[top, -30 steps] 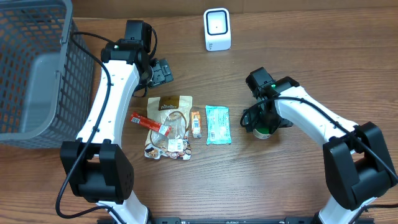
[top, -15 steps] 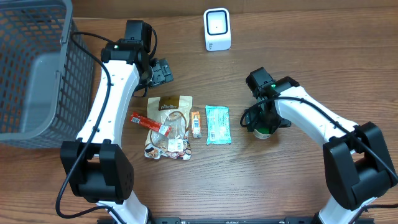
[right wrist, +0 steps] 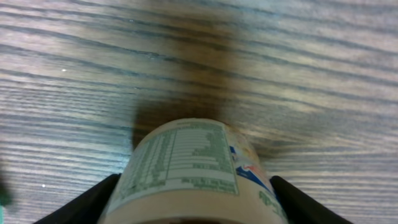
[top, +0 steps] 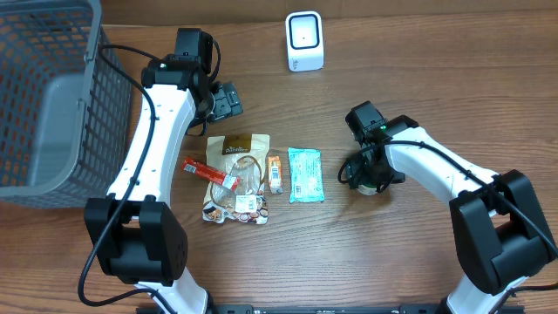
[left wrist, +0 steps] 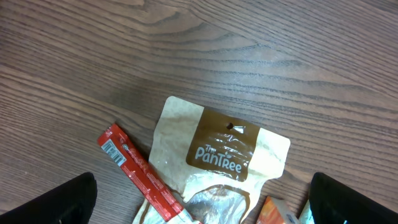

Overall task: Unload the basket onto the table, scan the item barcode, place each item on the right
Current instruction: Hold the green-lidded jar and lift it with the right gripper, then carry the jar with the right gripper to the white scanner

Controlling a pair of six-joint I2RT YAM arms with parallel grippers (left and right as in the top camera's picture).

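The cup (right wrist: pixel 193 168) stands on the table (top: pixel 418 78) right of the teal packet (top: pixel 305 174), its printed label facing the wrist camera; its long axis cannot be told. The right end effector (right wrist: pixel 196 204) straddles it, and a grip cannot be told. The left end effector (top: pixel 228 101) is spread wide.

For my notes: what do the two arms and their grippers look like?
The left arm and right arm share one design: white rounded links, black joint housings, a thin black cable alongside, a small green light near the wrist. The left gripper and right gripper are black, with dark fingers.
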